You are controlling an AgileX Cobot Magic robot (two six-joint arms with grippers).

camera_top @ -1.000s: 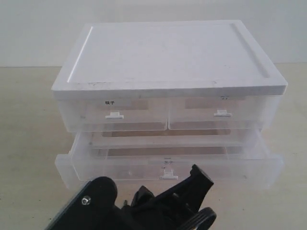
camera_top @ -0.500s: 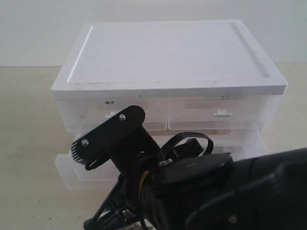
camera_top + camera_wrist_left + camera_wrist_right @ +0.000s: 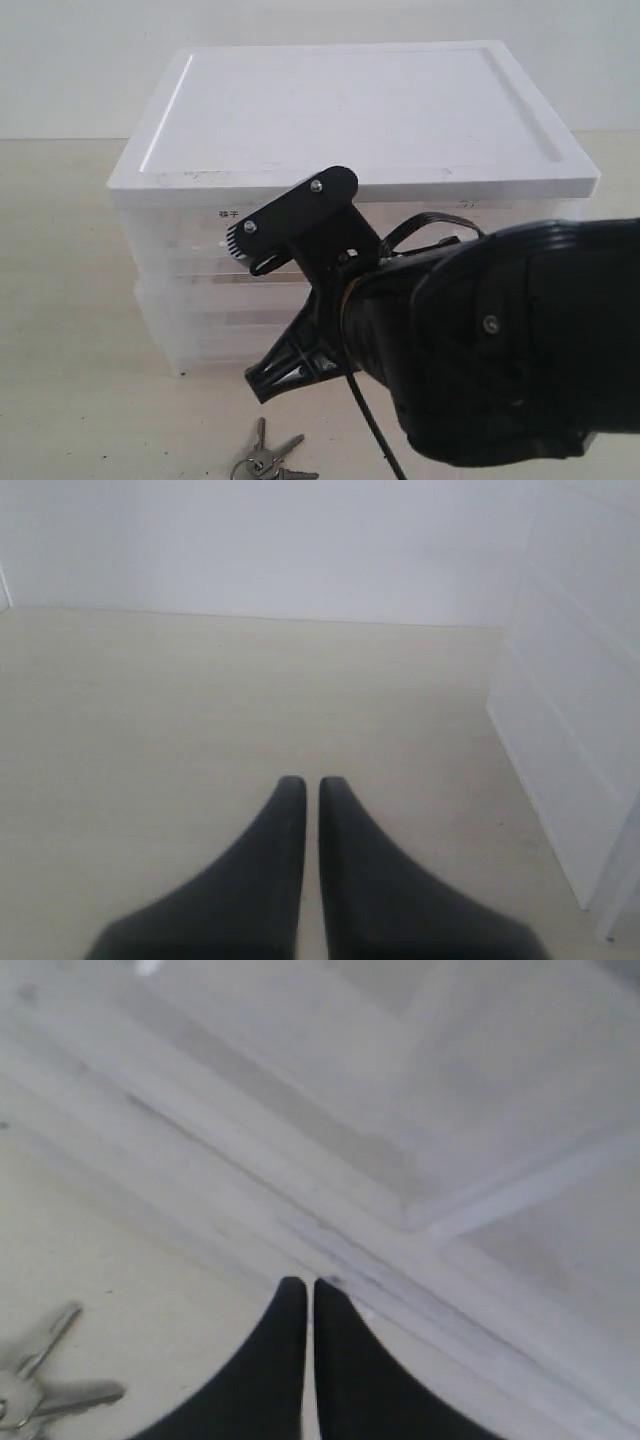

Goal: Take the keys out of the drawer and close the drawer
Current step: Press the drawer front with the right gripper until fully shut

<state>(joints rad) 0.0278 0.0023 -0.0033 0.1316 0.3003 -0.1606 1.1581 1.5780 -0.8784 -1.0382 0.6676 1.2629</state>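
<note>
- Plainly, the small bunch of silver-grey metal keys [image 3: 268, 462] on a ring is out of the drawer. It lies flat on the pale beige tabletop [image 3: 70, 300] just in front of the white-topped translucent plastic cabinet [image 3: 350, 110].
- The wide translucent plastic drawer [image 3: 200, 300], the upper of the two wide ones, still sticks out a little from the cabinet front on its visible left side. The black arm [image 3: 500, 350] hides its centre and tab.
- The right gripper [image 3: 303, 1285] has its black fingers pressed together, pinching nothing. Its tips are close to the cabinet's lower front, though contact cannot be told.
- The left gripper [image 3: 304, 785] is likewise pressed together and empty, over bare tabletop beside the cabinet.
- The keys are probably light, stiff and slippery, with loose blades that splay, so the ring is the best place to hold them.
- The drawer is likely light, thin and a little flexible, so a push near its centre tab should keep it from skewing.
</note>
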